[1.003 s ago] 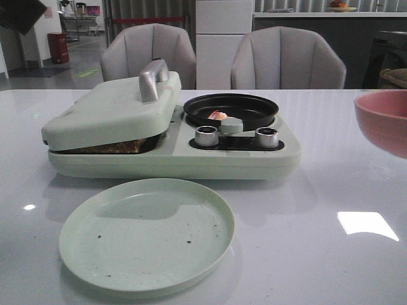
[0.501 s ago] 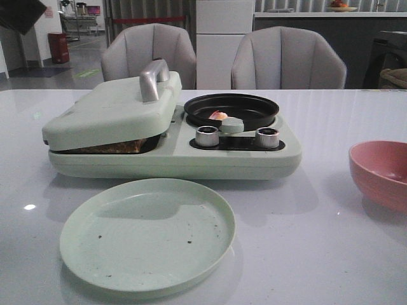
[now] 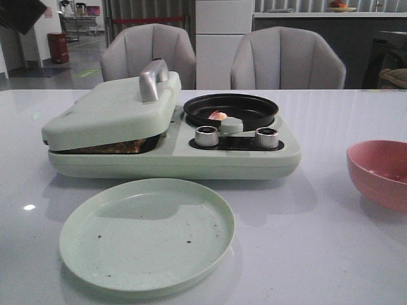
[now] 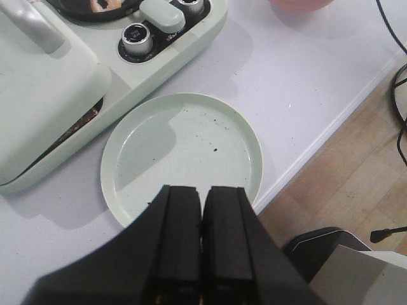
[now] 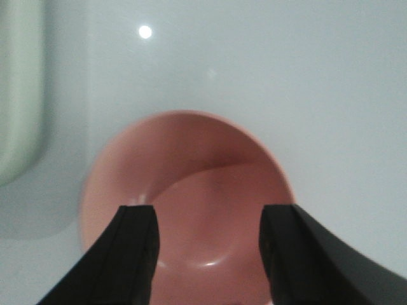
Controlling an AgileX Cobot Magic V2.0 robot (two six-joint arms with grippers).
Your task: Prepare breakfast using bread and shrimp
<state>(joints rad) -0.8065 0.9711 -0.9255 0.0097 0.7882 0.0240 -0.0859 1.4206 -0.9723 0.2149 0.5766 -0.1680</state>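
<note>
Plate [image 3: 147, 235] before cooker [image 3: 172, 155]; bowl [image 3: 379, 173] to right

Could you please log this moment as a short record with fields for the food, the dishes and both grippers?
shrimp: in black pan of cooker
bread: edge showing under the lowered lid
plate: in front of cooker, holds only crumbs
bowl: on table, right of cooker
left gripper: shut, above plate
right gripper: open, above bowl
</note>
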